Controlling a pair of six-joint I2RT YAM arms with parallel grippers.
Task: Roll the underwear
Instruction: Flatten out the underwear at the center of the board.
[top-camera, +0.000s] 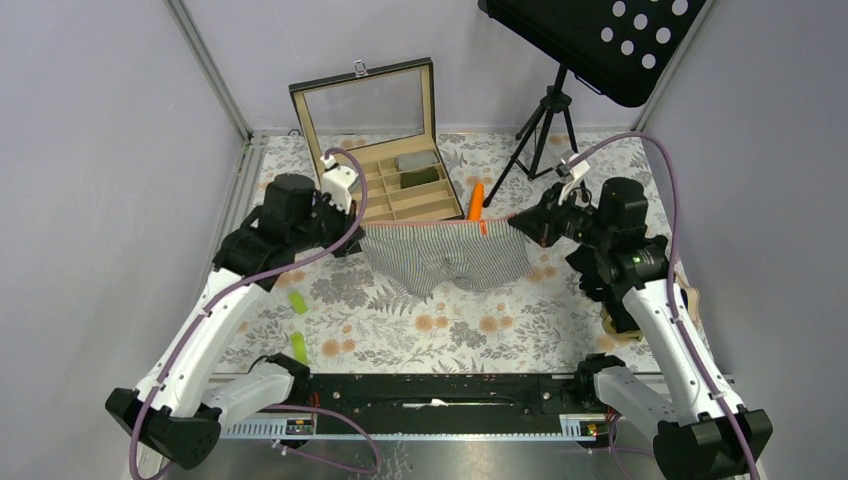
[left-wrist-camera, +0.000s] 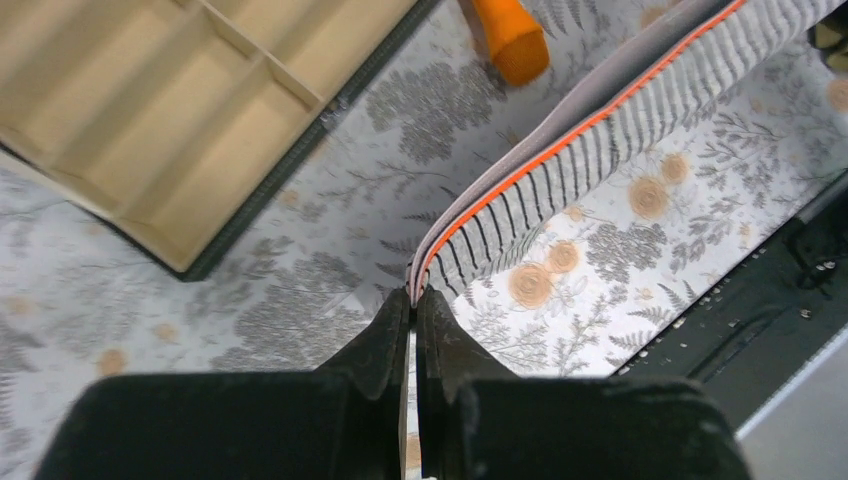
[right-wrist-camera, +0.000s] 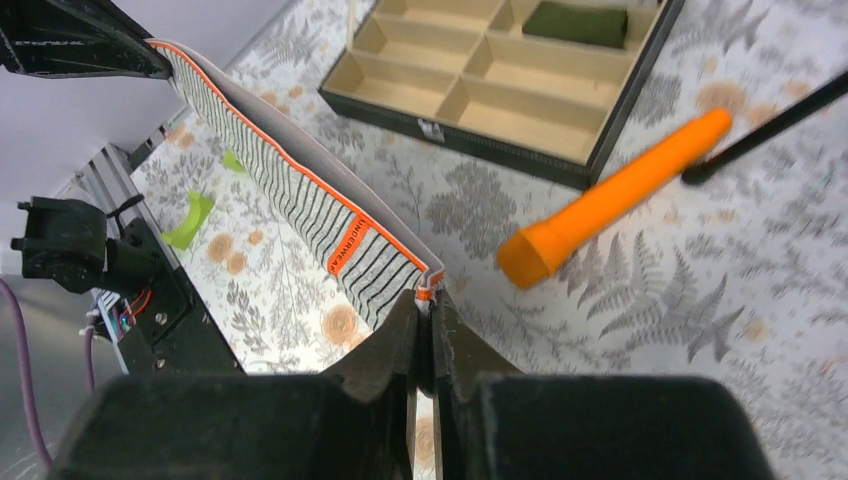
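**A:** Where was the underwear, and what did it look like?

**B:** You had the underwear strung up between your two arms over the middle of the bench. It was soft, light grey cloth with fine dark pinstripes. The smooth grey waistband had a thin orange edge and was pulled into a straight line, and the legs hung limp below it.

**A:** And the claws?

**B:** Your left claw was pinched shut on one end of the waistband. Your right claw was clamped on the other end, close to a small orange label. The black fingers on both tapered to narrow tips.

**A:** What lay around it?

**B:** The bench wore a floral print in grey and tan. Behind the garment stood a wooden box with pale dividers, a dark outer wall and its glass lid upright. An orange stick, tapered and blunt at the thick end, lay just beside the box, right behind the waistband. Two curved green pieces lay on your left side, and a black tripod stood at the back right.
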